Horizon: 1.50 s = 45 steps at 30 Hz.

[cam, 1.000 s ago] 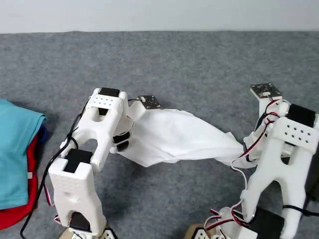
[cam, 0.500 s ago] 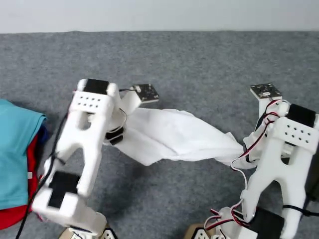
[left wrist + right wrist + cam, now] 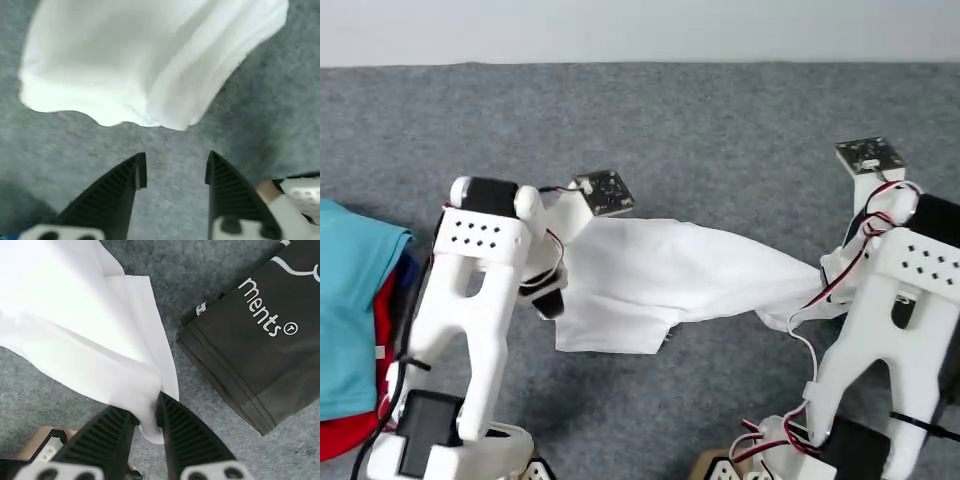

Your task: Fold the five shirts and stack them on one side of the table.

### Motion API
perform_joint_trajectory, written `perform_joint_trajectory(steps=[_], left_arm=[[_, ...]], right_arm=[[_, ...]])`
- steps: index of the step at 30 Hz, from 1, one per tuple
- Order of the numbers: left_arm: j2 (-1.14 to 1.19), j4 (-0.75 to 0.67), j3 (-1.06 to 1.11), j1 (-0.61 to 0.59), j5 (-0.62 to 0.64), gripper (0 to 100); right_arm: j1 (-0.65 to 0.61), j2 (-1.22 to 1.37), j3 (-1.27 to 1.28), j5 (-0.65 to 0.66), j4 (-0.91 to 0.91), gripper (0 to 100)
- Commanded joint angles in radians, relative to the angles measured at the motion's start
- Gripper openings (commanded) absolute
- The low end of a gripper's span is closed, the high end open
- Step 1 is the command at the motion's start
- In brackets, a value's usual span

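A white shirt [image 3: 660, 275] stretches across the middle of the grey table between the two arms. Its left end lies flat on the table. My right gripper [image 3: 150, 410] is shut on the shirt's right end [image 3: 65, 315], and in the high view that gripper [image 3: 825, 285] holds the cloth drawn to a point. My left gripper [image 3: 175, 165] is open with nothing between its fingers, and the white shirt [image 3: 140, 60] lies just beyond the fingertips. In the high view the left gripper [image 3: 550, 295] sits at the shirt's left edge.
A stack of folded shirts lies at the table's left edge: a teal shirt [image 3: 350, 300] on top, a red one [image 3: 350, 425] and a blue one [image 3: 408, 268] under it. A folded black shirt [image 3: 250, 340] lies close beside my right gripper.
My left gripper has let go of the shirt's left end and risen. That end has dropped flat on the table. The right arm has shifted slightly right.
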Motion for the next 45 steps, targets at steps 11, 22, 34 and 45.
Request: perform_joint_trajectory(steps=[11, 22, 34, 45], left_arm=[[0.19, -0.186, 0.165, 0.12, 0.086, 21], [0.454, -0.288, 0.041, 0.091, 0.107, 20], [0.559, -0.299, -0.019, 0.074, 0.13, 11], [0.442, -0.229, -0.019, 0.074, 0.13, 1]], right_arm=[[-0.096, -0.044, -0.052, -0.011, 0.033, 1.0], [-0.091, -0.044, -0.052, -0.011, 0.036, 1.0], [-0.091, -0.042, -0.051, -0.009, 0.041, 1.0], [-0.093, -0.058, -0.061, -0.005, 0.041, 1.0]])
